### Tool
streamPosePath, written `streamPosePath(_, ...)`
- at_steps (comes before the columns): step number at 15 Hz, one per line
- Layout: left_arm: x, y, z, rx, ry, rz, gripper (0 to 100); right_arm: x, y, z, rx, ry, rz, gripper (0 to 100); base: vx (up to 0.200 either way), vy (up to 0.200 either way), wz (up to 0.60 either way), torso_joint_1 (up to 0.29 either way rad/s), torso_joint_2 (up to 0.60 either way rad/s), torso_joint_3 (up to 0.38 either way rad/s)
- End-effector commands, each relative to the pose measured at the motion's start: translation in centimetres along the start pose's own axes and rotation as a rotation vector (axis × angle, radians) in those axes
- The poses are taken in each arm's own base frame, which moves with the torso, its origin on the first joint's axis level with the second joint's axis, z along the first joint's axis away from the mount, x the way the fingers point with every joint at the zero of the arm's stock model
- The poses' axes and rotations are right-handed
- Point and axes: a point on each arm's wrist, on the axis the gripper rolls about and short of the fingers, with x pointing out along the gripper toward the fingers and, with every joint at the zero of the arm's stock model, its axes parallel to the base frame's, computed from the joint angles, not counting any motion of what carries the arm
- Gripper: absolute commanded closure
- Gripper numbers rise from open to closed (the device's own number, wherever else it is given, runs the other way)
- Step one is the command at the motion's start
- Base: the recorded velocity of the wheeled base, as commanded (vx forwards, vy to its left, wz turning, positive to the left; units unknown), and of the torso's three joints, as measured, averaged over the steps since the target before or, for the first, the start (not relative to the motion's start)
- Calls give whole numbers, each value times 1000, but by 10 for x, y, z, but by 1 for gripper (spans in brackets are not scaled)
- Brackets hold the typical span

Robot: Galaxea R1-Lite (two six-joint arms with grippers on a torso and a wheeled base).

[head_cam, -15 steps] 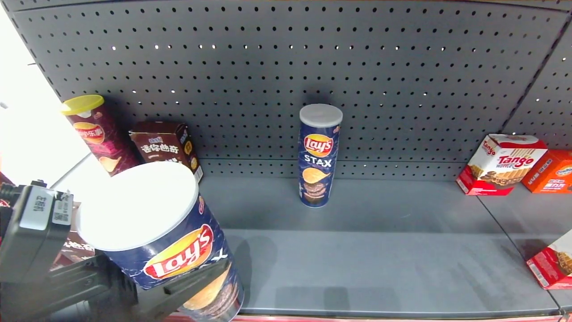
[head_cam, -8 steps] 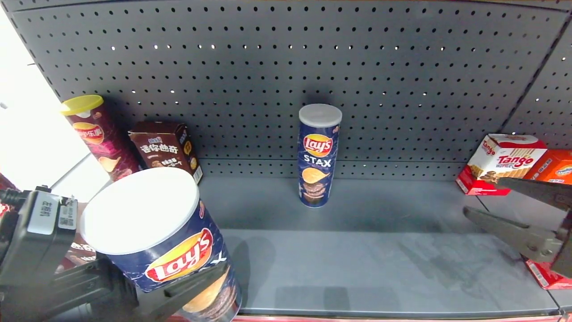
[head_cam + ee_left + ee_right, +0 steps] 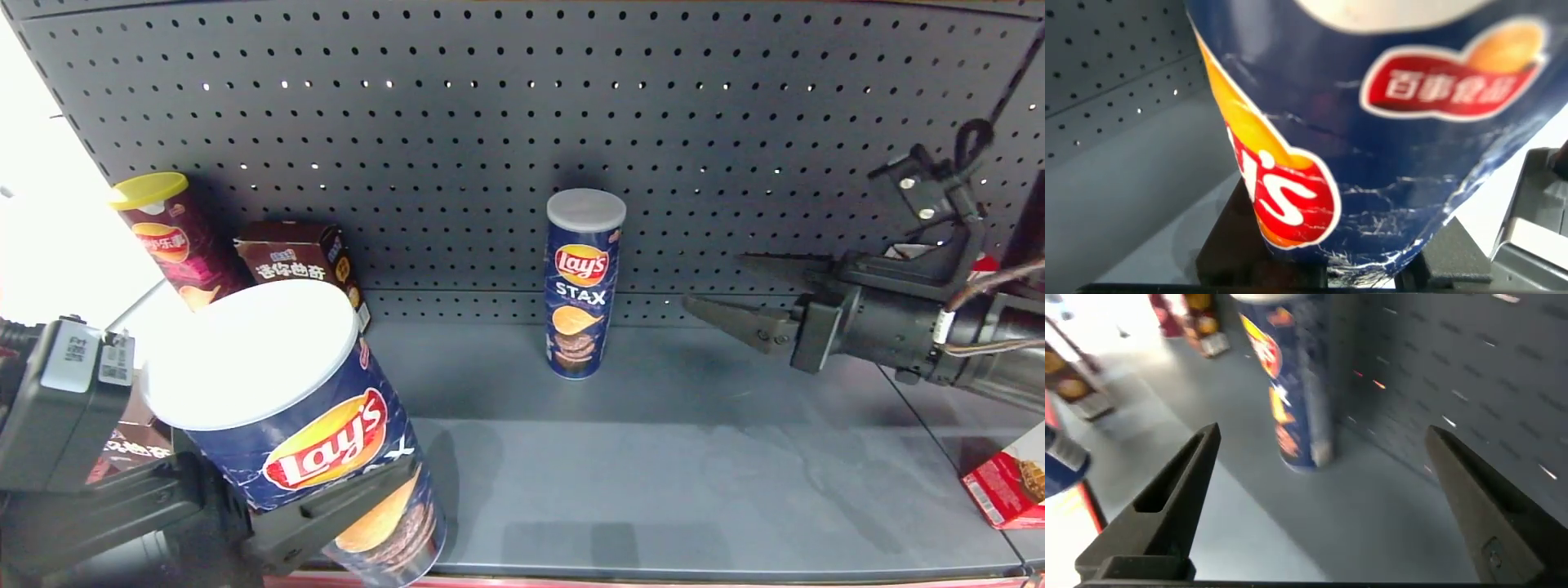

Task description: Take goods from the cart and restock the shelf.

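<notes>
- At the lower left of the head view, the left gripper (image 3: 286, 506) is clamped around the held can (image 3: 277, 408). This blue chip can is tilted at the front edge of the shelf (image 3: 694, 474), with its white lid toward the camera.
- There are two blue chip cans. The other is the standing can (image 3: 581, 286), upright at the frame centre and close to the pegboard wall (image 3: 490, 122).
- At the upper left is one maroon can (image 3: 175, 237) with a yellow lid, and one brown box (image 3: 302, 261) just beside it.
- At the right, the right gripper (image 3: 712, 280) is spread wide and holds nothing. It points at the standing can and is clear of it.
- In the lower right corner is one red box (image 3: 1004, 486), cut off by the frame edge.
- The left wrist view shows the held can (image 3: 1372, 139) up close, with a red oval label on its near side and the dark left gripper (image 3: 1331, 261) under it.
- The right wrist view looks past the right gripper (image 3: 1324, 431). The standing can (image 3: 1298, 384) sits beyond the two spread fingers (image 3: 1167, 506), with its base on the shelf next to the wall.
</notes>
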Motion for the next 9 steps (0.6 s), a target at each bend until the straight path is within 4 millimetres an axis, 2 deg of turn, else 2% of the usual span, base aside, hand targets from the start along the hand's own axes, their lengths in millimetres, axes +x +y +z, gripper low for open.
streamPosePath(1, 5, 2, 3, 0, -5, 1, 100, 31, -18, -13, 15, 44, 31, 0, 0, 0, 0, 0, 0, 0)
streamPosePath(3, 6, 5, 3, -1, 1, 13, 100, 42, -23, -11, -1, 26, 76, 0, 0, 0, 0, 0, 0, 0)
streamPosePath(5, 7, 5, 2, -1, 3, 13, 100, 51, -33, -16, -64, -53, 219, 0, 0, 0, 0, 0, 0, 0)
streamPosePath(9, 6, 6, 2, -4, 6, 21, 100, 63, -35, -24, -83, -85, 370, 0, 0, 0, 0, 0, 0, 0)
